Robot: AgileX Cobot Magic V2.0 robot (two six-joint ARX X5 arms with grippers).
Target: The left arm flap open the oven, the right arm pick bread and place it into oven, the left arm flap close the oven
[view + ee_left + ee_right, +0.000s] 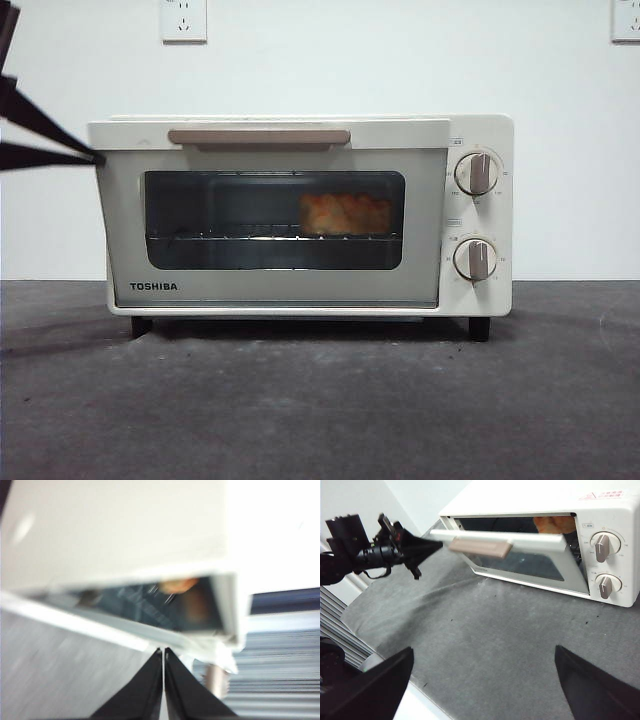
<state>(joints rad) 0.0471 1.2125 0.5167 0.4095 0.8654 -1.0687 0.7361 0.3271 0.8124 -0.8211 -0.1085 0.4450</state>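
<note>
The cream-white TOSHIBA oven (pixel 480 130) stands in the middle of the table. Its door (pixel 540 541) hangs slightly ajar at the top, as the right wrist view shows. The golden-brown bread (pixel 345 214) lies on the wire rack inside, right of centre behind the dark window, and the bread (pixel 179 585) shows through the gap too. My left gripper (pixel 97 157) is shut, its tip against the door's upper left corner beside the beige handle (pixel 259 136). My right gripper (pixel 484 649) hangs open and empty over the mat, back from the oven.
Two beige knobs (pixel 477 173) sit on the oven's right panel. A dark grey mat (pixel 320 400) covers the table in front. Wall sockets (pixel 184 20) are on the white wall behind. The table's edge (pixel 420 700) lies near the right gripper.
</note>
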